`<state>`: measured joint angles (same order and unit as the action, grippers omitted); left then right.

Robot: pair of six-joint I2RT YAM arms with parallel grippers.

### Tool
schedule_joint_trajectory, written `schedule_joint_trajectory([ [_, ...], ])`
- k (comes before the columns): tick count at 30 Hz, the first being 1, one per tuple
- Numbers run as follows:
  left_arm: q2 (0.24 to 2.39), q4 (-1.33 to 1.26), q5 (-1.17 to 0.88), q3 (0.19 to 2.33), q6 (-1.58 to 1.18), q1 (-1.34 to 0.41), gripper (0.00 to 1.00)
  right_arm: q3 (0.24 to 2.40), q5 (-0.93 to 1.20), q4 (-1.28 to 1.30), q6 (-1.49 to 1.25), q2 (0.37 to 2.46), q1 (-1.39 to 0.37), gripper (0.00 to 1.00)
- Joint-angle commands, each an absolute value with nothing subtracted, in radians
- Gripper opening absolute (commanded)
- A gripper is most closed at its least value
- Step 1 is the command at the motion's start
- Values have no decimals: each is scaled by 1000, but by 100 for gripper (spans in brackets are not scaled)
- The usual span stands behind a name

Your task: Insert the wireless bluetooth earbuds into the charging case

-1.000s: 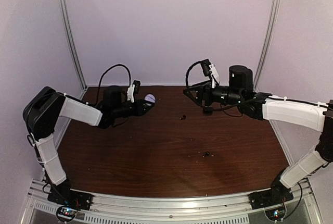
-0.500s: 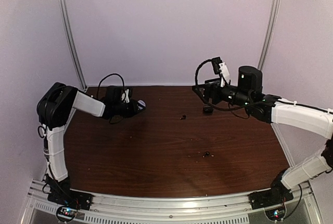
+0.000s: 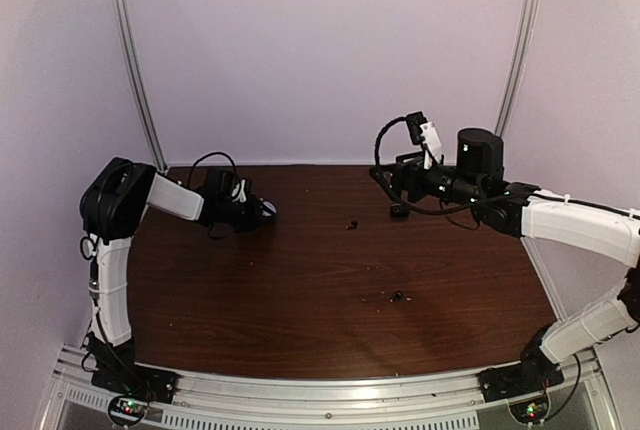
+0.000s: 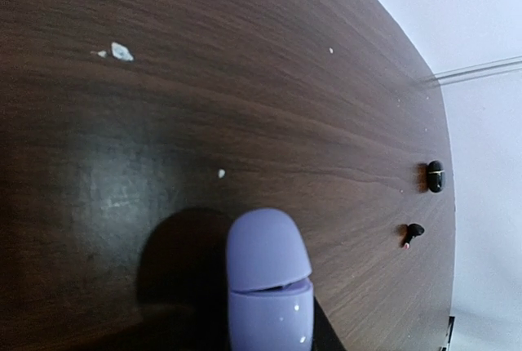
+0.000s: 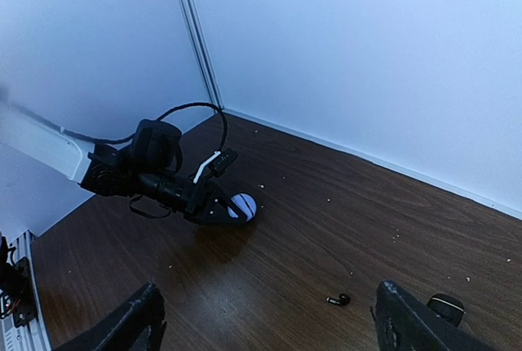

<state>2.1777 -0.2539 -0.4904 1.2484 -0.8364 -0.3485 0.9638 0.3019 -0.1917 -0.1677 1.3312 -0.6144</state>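
**Top external view**
1. The left gripper [image 3: 258, 213] is over the far-left part of the table [image 3: 300, 335]. It is clamped on the lilac charging case [image 3: 268, 208], which projects from the jaws toward the table's centre.
2. The right gripper [image 3: 384, 176] hovers over the far-right part with its jaws apart and nothing in them.
3. 1 black earbud [image 3: 351, 223] lies loose between the 2 grippers, nearer the far edge.
4. A black item [image 3: 398, 210] lies below the right gripper. A smaller dark item [image 3: 398, 297] lies mid-table. Neither can be identified here.

**Left wrist view**
1. The case's [image 4: 267, 282] long axis runs straight out from the wrist, with the rounded end pointing away.
2. A seam crosses the case at right angles to that axis. The 2 halves look shut or barely ajar, and no bud shows inside.
3. The earbud [image 4: 414, 231] lies well apart from the case. Its stem slants, but its heading is too small to fix.

**Right wrist view**
1. The fingers [image 5: 122, 326] stand wide apart and empty.
2. The earbud [image 5: 338, 299] lies on the table ahead of them.

**Progress (judgement)**
The task is at an early stage. The case is in hand, but no bud is seated. Opening the case, picking up the bud and inserting it remain.
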Motion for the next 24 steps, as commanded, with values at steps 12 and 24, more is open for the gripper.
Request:
schedule_joint_trajectory([
  [12, 2167, -155, -503, 1260, -895, -324, 53, 963, 248, -173, -130, 1284, -579, 100],
  [24, 1965, -101, -384, 1123, -833, -316, 98, 946, 180, -207, -174, 1288, -487, 100],
])
